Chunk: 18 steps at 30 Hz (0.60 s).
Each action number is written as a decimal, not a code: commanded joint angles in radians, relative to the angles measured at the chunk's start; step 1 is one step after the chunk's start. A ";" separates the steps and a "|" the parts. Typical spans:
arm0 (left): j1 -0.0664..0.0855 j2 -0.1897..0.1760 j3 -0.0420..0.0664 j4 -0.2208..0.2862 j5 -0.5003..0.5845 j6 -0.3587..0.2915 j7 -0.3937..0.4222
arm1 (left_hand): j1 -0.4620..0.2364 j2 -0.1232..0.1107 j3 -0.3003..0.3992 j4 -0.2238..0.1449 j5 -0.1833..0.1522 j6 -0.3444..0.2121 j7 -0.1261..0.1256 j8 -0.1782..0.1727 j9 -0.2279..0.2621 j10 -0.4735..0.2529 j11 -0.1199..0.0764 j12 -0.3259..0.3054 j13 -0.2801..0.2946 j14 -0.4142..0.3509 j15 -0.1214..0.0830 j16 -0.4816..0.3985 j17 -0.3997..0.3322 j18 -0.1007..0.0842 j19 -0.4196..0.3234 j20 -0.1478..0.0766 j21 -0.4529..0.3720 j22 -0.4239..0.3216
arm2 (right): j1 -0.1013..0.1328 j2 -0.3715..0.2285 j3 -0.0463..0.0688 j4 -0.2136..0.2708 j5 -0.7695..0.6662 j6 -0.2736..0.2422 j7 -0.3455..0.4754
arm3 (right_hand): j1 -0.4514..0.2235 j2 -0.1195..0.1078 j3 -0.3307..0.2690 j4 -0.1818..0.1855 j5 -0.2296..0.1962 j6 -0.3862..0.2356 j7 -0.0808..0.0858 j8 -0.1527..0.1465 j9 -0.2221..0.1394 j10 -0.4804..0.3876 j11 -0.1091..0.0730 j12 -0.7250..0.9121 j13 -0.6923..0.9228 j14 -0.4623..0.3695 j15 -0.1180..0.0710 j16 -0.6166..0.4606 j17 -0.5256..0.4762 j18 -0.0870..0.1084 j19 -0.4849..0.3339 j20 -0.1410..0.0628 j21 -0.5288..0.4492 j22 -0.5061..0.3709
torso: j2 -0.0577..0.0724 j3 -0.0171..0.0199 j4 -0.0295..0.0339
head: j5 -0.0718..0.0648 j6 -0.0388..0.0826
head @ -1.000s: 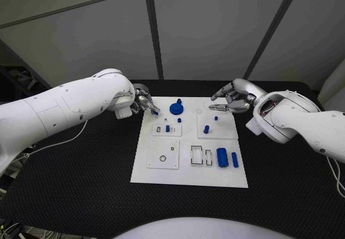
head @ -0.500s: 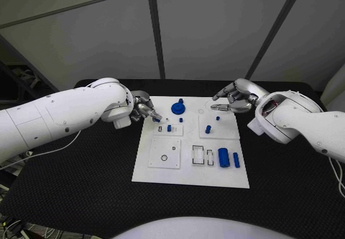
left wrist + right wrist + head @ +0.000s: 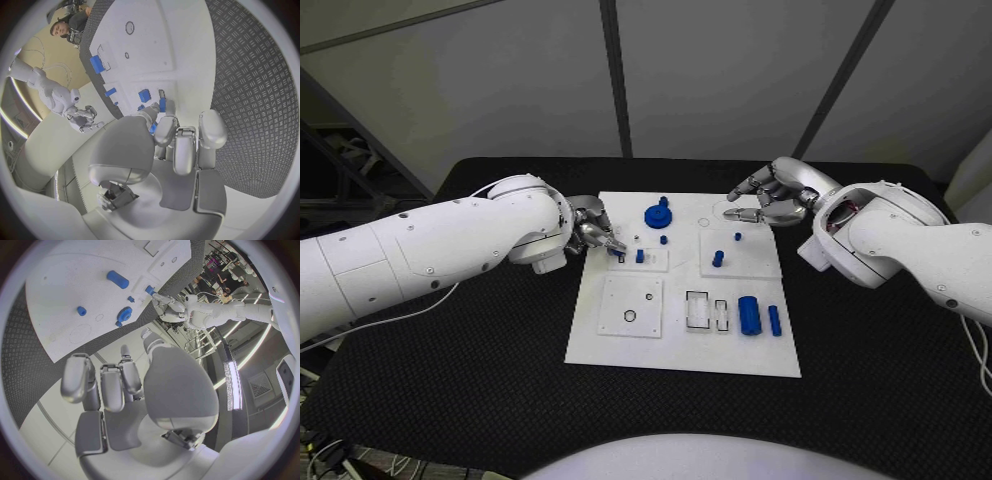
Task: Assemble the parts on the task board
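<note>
**L hand pinching part at board's far-left; R hand over far-right corner**

White rectangular task board (image 3: 678,345) lies mid black bench (image 3: 473,380). Left hand (image 3: 593,228) sits at board's far-left edge, fingers (image 3: 165,131) pinched on a small blue block part (image 3: 162,105), held just over the board near a small blue peg (image 3: 639,256). Right hand (image 3: 770,198) hovers over far-right corner, fingers (image 3: 103,385) curled w/ nothing in them. Blue round gear-like part (image 3: 656,215) stands far-centre. Fat blue cylinder (image 3: 747,316) and slim blue bar (image 3: 772,320) lie side by side, near-right.
</note>
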 commanded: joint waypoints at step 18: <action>-0.008 0.001 0.000 0.024 -0.048 0.036 -0.031 | -0.009 -0.002 0.148 -0.139 0.003 0.017 -0.011 0.006 0.245 0.037 -0.006 0.004 0.139 0.094 -0.008 0.006 0.225 -0.024 0.006 -0.002 0.004 0.000 | 0.002 0.000 0.001 0.002 -0.003 0.008 0.005 | 0.000 0.006 0.001 0.003 0.004 0.008 0.001 -0.006 0.001 0.001 -0.009 0.000 0.031 0.044 -0.008 -0.006 0.017 0.006 -0.002 0.000 -0.003 -0.001 | -0.001 0.0008 -0.0001 | -0.001 -0.009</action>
